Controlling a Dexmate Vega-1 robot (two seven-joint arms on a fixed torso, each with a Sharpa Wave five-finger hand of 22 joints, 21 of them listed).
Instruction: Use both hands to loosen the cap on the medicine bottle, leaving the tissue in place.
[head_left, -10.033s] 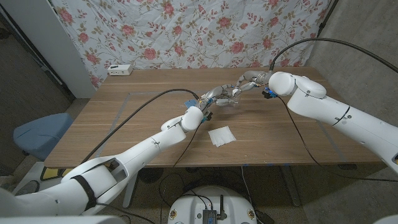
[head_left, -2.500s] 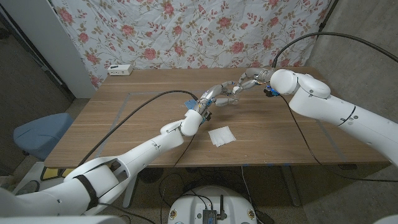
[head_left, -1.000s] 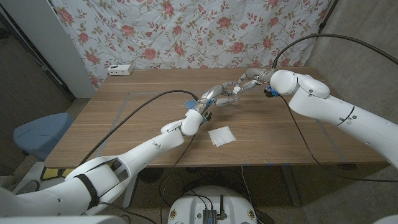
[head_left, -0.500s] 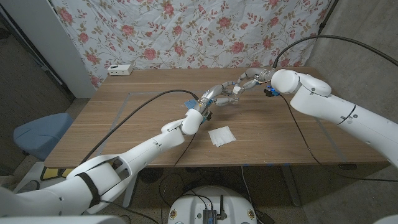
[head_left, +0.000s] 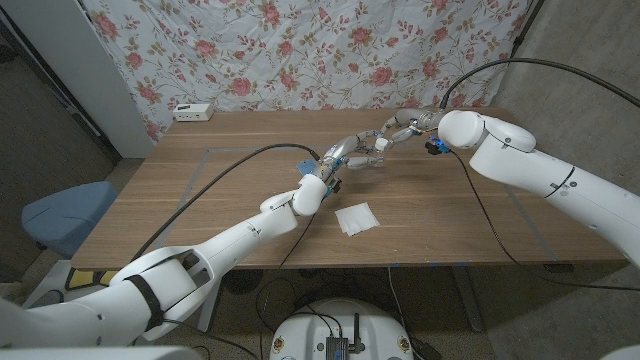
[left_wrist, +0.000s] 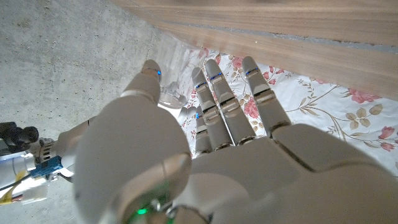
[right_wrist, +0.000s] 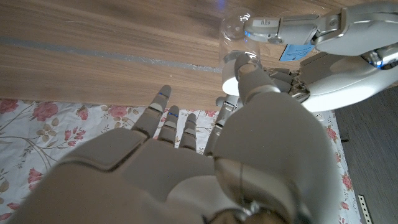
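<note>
The clear medicine bottle (head_left: 370, 155) is held just above the table's far middle, between both hands. My left hand (head_left: 341, 158) grips its transparent body (right_wrist: 237, 28) with thumb and fingers around it. My right hand (head_left: 398, 130) reaches in from the right. Its thumb (right_wrist: 250, 78) presses on the white cap (head_left: 381, 144), with the fingers on the other side. In the left wrist view the bottle (left_wrist: 172, 81) shows between my thumb and fingers. A white tissue (head_left: 357, 218) lies flat on the table, nearer to me than the hands and apart from them.
A small white box (head_left: 192, 112) sits at the table's back left edge. A blue chair (head_left: 58, 216) stands left of the table. A floral cloth (head_left: 300, 50) hangs behind. Pale tape lines (head_left: 200, 165) mark a rectangle on the wood.
Both hands stay at the bottle. The right forearm has shifted slightly to the right and the right hand has turned a little at the cap. The tissue has not moved.
</note>
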